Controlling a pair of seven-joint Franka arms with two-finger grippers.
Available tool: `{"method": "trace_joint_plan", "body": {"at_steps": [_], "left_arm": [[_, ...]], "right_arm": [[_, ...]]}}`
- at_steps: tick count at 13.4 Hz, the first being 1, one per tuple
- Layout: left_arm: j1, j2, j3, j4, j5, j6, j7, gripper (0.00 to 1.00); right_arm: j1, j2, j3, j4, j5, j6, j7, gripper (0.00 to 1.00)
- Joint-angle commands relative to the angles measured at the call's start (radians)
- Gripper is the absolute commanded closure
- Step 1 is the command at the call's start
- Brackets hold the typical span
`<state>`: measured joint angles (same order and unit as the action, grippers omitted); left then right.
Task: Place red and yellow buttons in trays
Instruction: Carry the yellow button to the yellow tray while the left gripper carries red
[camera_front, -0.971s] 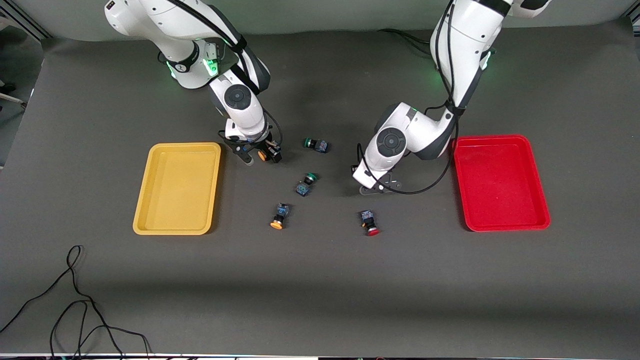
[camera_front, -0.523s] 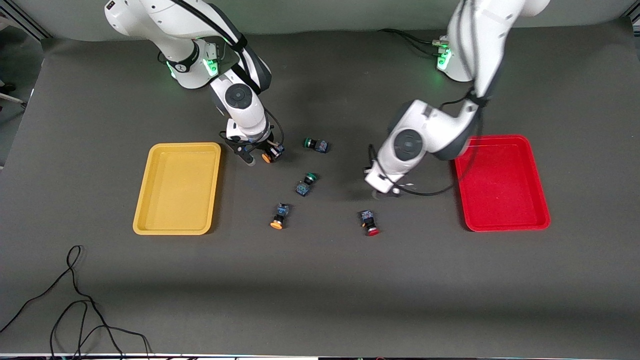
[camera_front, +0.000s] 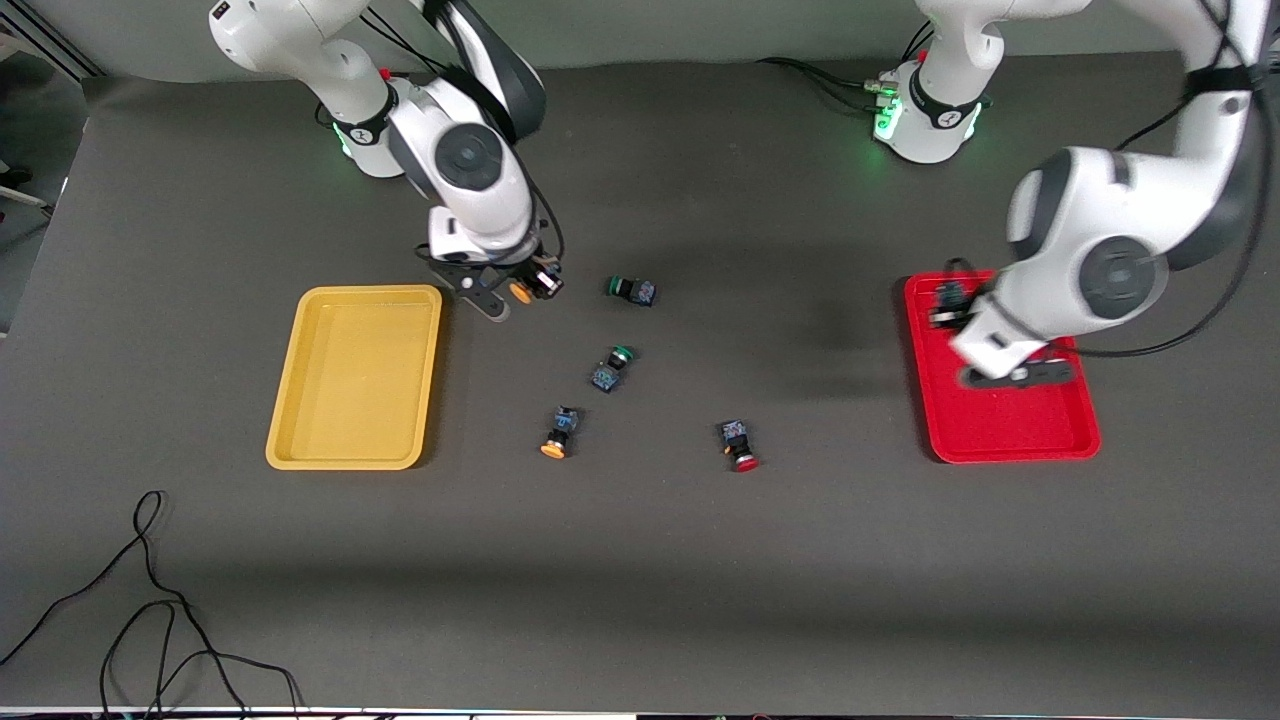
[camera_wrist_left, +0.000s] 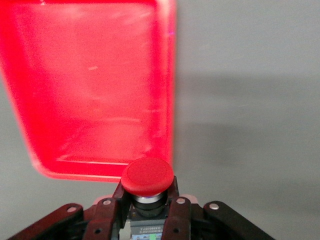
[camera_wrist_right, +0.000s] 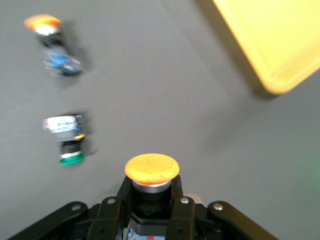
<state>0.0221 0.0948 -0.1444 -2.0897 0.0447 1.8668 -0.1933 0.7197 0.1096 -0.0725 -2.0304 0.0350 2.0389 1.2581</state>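
Note:
My left gripper (camera_front: 1015, 376) is up over the red tray (camera_front: 1000, 432), shut on a red button (camera_wrist_left: 148, 176); the tray's rim (camera_wrist_left: 170, 75) shows below it in the left wrist view. My right gripper (camera_front: 512, 293) is shut on a yellow button (camera_front: 520, 291) and holds it high above the table beside the yellow tray (camera_front: 355, 375). The right wrist view shows this yellow button (camera_wrist_right: 152, 168) between the fingers and the yellow tray's corner (camera_wrist_right: 270, 45). A second yellow button (camera_front: 557, 432) and a second red button (camera_front: 740, 445) lie on the table between the trays.
Two green-capped buttons (camera_front: 632, 290) (camera_front: 610, 368) lie on the dark mat between the trays, near the loose yellow button. A black cable (camera_front: 150, 600) lies loose at the table corner nearest the front camera, at the right arm's end.
My left arm has swung from the middle of the table to over the red tray, carrying the red button. My right gripper has risen well up with the yellow button.

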Motion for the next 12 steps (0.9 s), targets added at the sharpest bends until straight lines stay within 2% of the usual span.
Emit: {"method": "trace_joint_plan", "body": {"at_steps": [1,3,5,7,9,10,11,12], "left_arm": [[0.097,-0.056,-0.015,-0.191,0.029,0.127,0.075,1.00],[0.154,-0.059,-0.017,-0.312,0.029,0.277,0.120,1.00],[0.168,-0.050,-0.015,-0.410,0.029,0.427,0.123,1.00],[0.168,-0.003,-0.015,-0.440,0.029,0.526,0.123,1.00],[0.173,0.042,-0.015,-0.440,0.029,0.575,0.121,1.00],[0.174,0.057,-0.015,-0.440,0.029,0.592,0.121,0.96],[0.174,0.065,-0.015,-0.437,0.029,0.600,0.120,0.25],[0.182,0.050,-0.017,-0.429,0.027,0.576,0.118,0.01]], "right_arm": [[-0.006,-0.045,-0.082,0.061,0.005,-0.065,-0.237,0.76],[-0.006,-0.070,-0.182,0.059,0.005,-0.078,-0.476,0.76],[-0.005,-0.083,-0.310,0.064,0.005,-0.103,-0.724,0.76],[-0.005,-0.084,-0.447,0.058,0.006,-0.102,-0.947,0.76],[-0.006,-0.076,-0.550,0.033,0.006,-0.088,-1.110,0.76],[-0.006,-0.074,-0.599,-0.005,0.008,-0.042,-1.184,0.76],[-0.006,-0.074,-0.633,-0.070,0.009,0.030,-1.233,0.76],[-0.006,-0.071,-0.654,-0.142,0.009,0.119,-1.256,0.76]]}}
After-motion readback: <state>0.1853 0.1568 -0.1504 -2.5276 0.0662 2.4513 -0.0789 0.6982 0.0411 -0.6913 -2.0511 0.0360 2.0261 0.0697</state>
